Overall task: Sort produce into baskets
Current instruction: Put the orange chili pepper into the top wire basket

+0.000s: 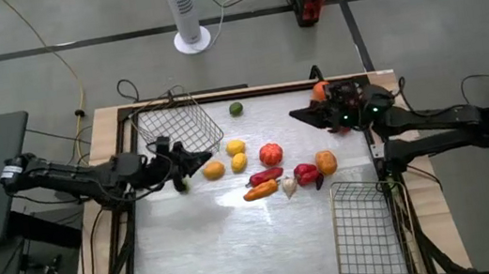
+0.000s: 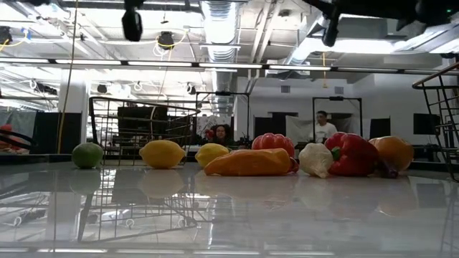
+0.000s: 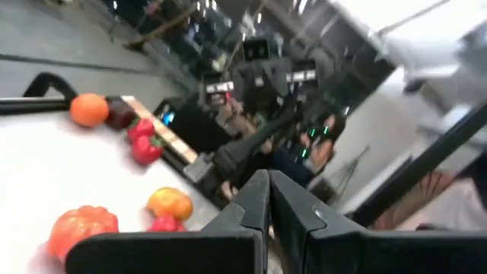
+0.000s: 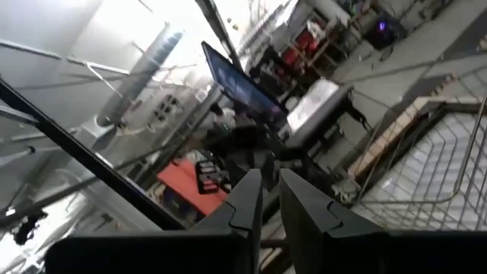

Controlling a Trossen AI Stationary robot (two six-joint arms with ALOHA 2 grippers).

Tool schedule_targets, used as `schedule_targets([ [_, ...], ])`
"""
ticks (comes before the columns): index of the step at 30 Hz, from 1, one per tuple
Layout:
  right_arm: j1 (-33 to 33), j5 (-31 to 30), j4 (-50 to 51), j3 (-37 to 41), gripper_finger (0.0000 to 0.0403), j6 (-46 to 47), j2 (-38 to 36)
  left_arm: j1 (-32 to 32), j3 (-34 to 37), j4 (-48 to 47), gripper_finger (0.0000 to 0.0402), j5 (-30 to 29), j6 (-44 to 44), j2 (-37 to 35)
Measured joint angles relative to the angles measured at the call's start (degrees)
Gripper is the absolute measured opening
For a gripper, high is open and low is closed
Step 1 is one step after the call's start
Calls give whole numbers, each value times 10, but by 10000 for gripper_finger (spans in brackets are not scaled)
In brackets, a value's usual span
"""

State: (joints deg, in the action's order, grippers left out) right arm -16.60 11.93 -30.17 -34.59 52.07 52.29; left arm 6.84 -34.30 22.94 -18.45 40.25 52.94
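The produce lies in a loose cluster mid-table: lemons (image 1: 235, 147), a tomato (image 1: 270, 153), a long orange pepper, garlic (image 1: 288, 187), a red pepper (image 1: 307, 174) and an orange (image 1: 325, 161). A lime (image 1: 235, 109) rests apart toward the far edge. One wire basket (image 1: 179, 127) stands tilted at the far left, another (image 1: 367, 230) at the near right. My left gripper (image 1: 206, 157) is shut and hangs above the table just left of the lemons. My right gripper (image 1: 298, 113) is slightly open, raised at the far right and pointing toward the table's left. Both hold nothing.
A second orange (image 1: 320, 91) sits at the far right corner beside the right arm. In the low view the long orange pepper lies in front of the row of produce, with bare table nearer the front edge. People show in the room beyond the table.
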Motion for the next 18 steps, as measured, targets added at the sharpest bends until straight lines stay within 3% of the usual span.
schedule_targets([
  [3, -3, 32, 2, -10, 75, -1, 29, -18, -59, -83, 0, 34, -25, 38],
  [8, -19, 144, 44, -36, 75, -3, 59, -28, -149, -225, 4, 63, -38, 108],
  [13, -9, 146, 207, -83, 75, -95, 58, -28, -211, -313, 40, 93, -36, 168],
  [18, 0, 137, 297, -128, 76, -171, 57, -25, -263, -359, 90, 131, -32, 225],
])
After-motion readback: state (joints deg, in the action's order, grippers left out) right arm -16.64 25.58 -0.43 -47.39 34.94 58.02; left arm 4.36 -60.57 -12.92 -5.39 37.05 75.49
